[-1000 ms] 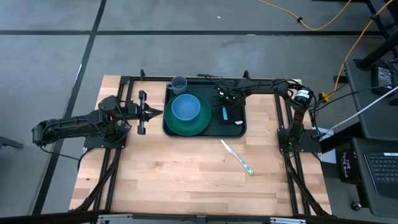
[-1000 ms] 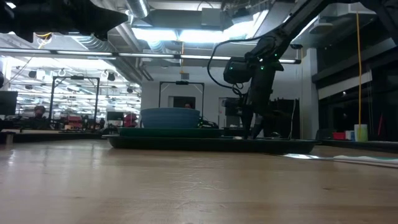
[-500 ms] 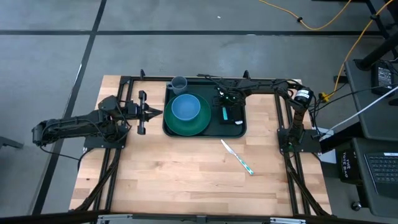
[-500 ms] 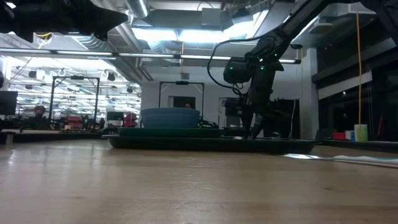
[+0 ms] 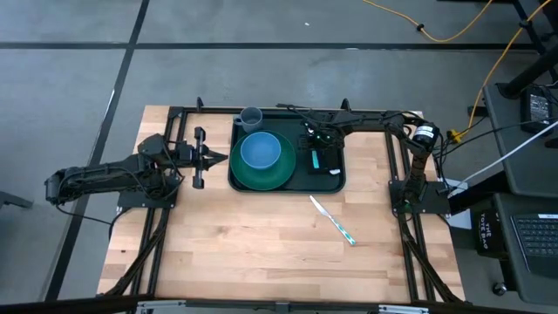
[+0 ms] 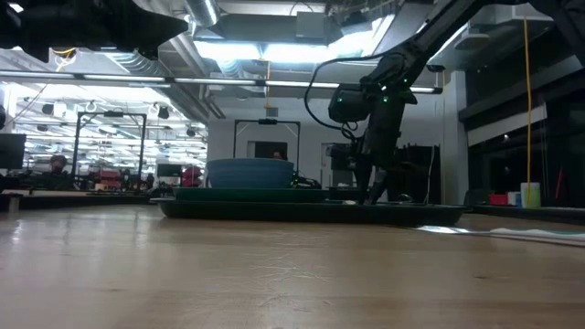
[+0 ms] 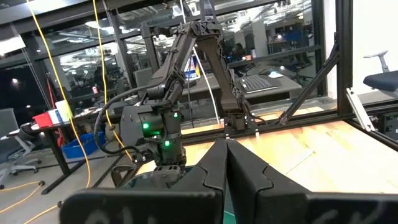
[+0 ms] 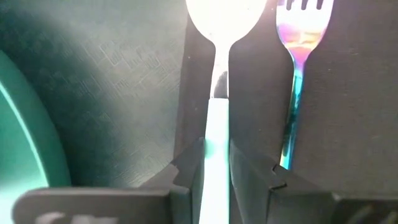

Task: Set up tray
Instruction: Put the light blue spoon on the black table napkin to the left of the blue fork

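Observation:
The dark green tray [image 5: 288, 187] lies at the table's far middle. On it are a round green plate [image 5: 281, 177] with a blue bowl [image 5: 260, 151], a grey cup [image 5: 251, 116] and a flat black rectangle [image 5: 329, 163]. A spoon [image 8: 225, 18] and a fork [image 8: 297, 43] lie side by side on that rectangle. My right gripper [image 8: 216, 163] points down over the tray [image 6: 274, 210] and is shut on the spoon. My left gripper [image 5: 216, 158] is shut and empty, just left of the tray. My right gripper pinches the spoon's pale handle [image 8: 216, 134] between its two fingers, partway back from the bowl. The fingers come from above and stand on either side of the handle. The spoon lies along the black rectangle's edge, its bowl pointing away from the wrist.
A knife with a teal handle [image 5: 333, 220] lies on the bare wood nearer than the tray, right of the middle. The black frame rails run along the table's left, right and far sides. The near half of the table is open wood.

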Available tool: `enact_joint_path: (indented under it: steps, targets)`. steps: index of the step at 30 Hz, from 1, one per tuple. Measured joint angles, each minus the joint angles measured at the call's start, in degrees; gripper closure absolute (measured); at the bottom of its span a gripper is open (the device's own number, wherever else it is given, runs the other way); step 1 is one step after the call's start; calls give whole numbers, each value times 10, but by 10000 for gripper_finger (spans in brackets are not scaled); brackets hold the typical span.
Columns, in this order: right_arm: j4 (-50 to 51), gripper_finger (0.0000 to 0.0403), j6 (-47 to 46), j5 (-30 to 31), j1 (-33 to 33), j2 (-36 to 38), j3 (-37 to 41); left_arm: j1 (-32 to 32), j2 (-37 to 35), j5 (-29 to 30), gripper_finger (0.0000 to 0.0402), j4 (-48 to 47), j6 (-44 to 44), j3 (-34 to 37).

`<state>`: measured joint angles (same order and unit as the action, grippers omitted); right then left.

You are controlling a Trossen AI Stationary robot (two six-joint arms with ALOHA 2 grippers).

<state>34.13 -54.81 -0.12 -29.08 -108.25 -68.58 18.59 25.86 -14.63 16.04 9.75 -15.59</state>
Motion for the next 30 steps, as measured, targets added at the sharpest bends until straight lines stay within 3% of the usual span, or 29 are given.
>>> enact_joint_path:
  steps: [20,30]
  targets:
    - [-1,321,18,-11,0,0,0,0,0,0,396,0,0,0]
    - [-9,258,29,-27,-5,0,0,0,0,0,397,0,0,0]
